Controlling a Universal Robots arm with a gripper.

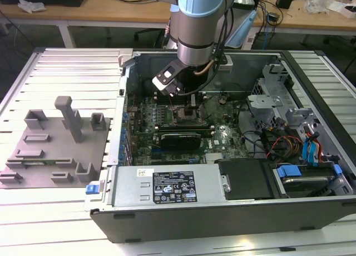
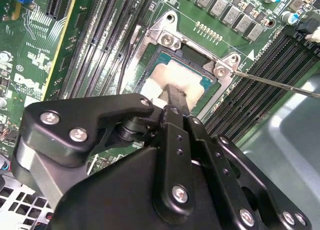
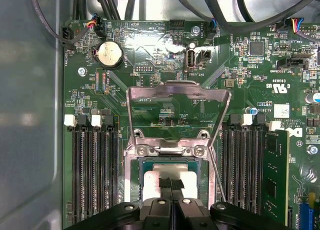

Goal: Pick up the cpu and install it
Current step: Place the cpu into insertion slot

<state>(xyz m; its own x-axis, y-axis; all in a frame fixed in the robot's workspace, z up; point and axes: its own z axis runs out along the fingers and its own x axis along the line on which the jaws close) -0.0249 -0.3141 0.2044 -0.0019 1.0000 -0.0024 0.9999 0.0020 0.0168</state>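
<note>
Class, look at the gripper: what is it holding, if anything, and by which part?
It is holding nothing. The gripper meets the top of the cpu, which lies in the socket.

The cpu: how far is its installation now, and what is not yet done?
Done: picked up and brought over, the cpu appears to lie in the socket. In hand: the gripper, fingers shut, sits at its top. Left: the metal latch plate stands open, not clamped.
</note>
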